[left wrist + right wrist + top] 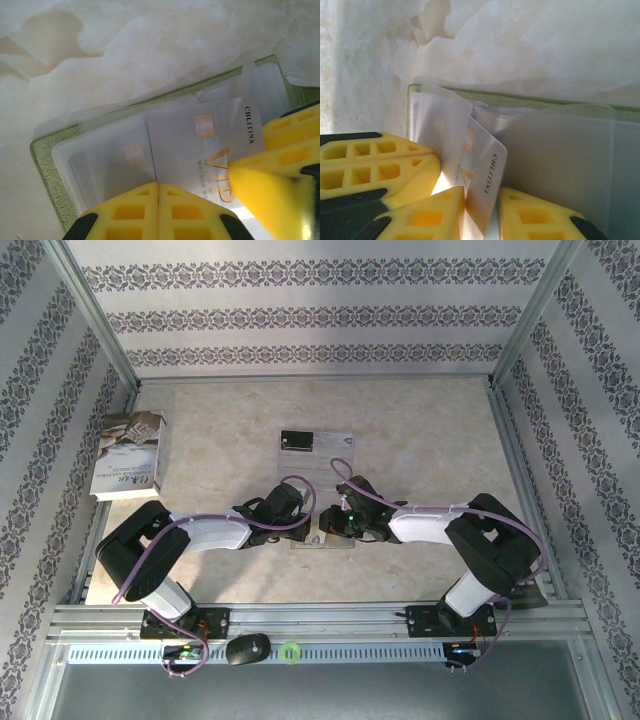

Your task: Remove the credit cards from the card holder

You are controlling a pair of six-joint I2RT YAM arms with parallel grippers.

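With the silver card (200,150) between its yellow fingers, the right gripper (481,197) is closing on the card's near end. The card is tilted up on edge and partly out of the clear pockets (100,160). The left gripper (158,192) is fully closed, its tips meeting at the near edge of those pockets. Whether it pinches a pocket leaf or merely presses down cannot be told. The card holder (45,165) lies open on the counter (430,430) between the two arms, green cover down.

Handling, as judged: the card is light, thin, stiff and slick. Take it by the free short end, across both faces, and draw it in line with the pocket mouth. The pockets are soft film and will likely drag and lift unless the holder is kept down.

Count:
- one card holder
- one silver card, between the right gripper's still-open fingers
- one black card (295,441) on the far counter, beside one clear sheet (335,445)
- one book (128,453) at far left

A second chip mark shows through the left pocket; whether it is another card cannot be told.
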